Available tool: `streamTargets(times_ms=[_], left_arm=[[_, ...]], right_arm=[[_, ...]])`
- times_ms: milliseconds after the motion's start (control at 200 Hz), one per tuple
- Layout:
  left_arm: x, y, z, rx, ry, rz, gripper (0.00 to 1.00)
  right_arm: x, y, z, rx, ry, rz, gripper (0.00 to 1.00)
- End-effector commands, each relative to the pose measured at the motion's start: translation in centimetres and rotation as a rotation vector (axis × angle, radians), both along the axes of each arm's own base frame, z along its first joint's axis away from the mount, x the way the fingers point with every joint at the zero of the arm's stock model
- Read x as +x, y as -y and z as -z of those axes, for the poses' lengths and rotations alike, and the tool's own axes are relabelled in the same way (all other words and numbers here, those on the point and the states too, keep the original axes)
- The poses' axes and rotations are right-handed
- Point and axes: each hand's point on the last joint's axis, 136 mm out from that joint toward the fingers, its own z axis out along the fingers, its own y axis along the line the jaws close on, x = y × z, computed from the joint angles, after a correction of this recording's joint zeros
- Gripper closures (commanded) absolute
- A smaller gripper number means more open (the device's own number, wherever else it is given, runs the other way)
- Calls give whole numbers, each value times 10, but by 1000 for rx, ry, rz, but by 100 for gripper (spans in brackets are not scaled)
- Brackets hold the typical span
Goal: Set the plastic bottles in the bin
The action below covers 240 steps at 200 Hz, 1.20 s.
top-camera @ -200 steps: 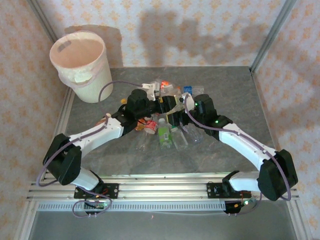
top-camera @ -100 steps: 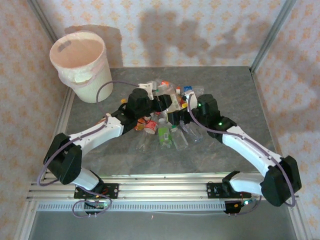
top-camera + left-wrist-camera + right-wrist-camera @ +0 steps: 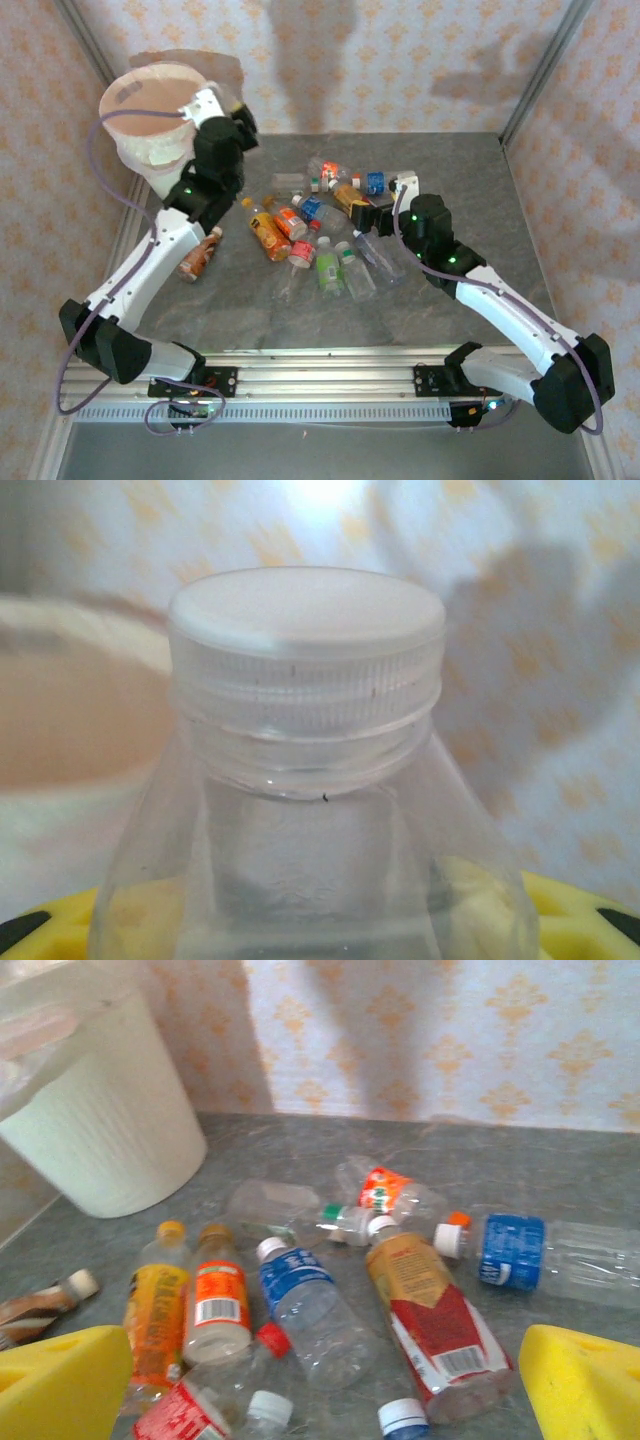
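A clear plastic bottle with a white cap [image 3: 305, 610] stands between the yellow pads [image 3: 570, 910] of my left gripper [image 3: 310, 920], which is shut on it. That gripper [image 3: 224, 108] hangs at the right side of the rim of the white bin [image 3: 130, 105], which is lined with a pinkish bag. Several plastic bottles [image 3: 320, 230] lie in a heap mid-table. My right gripper [image 3: 385, 208] hovers open over the heap's right end. Between its wide-set pads [image 3: 585, 1380] lie a blue-label bottle [image 3: 305, 1295] and a red-and-tan one [image 3: 430, 1315]. The bin [image 3: 100, 1130] stands at the upper left there.
A brown bottle [image 3: 198, 252] lies apart to the left of the heap, under the left arm, and shows as [image 3: 35, 1305] too. Metal frame posts [image 3: 545, 65] and papered walls close off the table's back and sides. A rail [image 3: 330, 380] runs along the near edge.
My left arm has lifted out of the heap and swung up and left to the bin's rim, its jaws closing on the clear bottle. My right gripper has opened wide and drawn back slightly.
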Motion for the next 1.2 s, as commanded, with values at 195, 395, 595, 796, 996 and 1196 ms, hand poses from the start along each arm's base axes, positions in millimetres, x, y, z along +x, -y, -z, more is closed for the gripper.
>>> streamTargets(times_ms=[195, 395, 595, 796, 996, 1196], left_arm=[[38, -129, -31, 33, 58, -345, 47], [76, -159, -22, 4, 29, -337, 47], [114, -170, 22, -101, -78, -303, 47], [140, -179, 67, -272, -139, -240, 47], [150, -178, 99, -483, -170, -100, 47], [118, -184, 116, -497, -260, -183, 49]], right_arm=[[8, 26, 3, 8, -3, 168, 1], [7, 28, 12, 29, -40, 189, 1], [5, 33, 15, 69, -88, 229, 1], [2, 29, 20, 79, -128, 214, 1], [6, 22, 29, 77, -162, 197, 1], [11, 13, 37, 76, -197, 174, 1]])
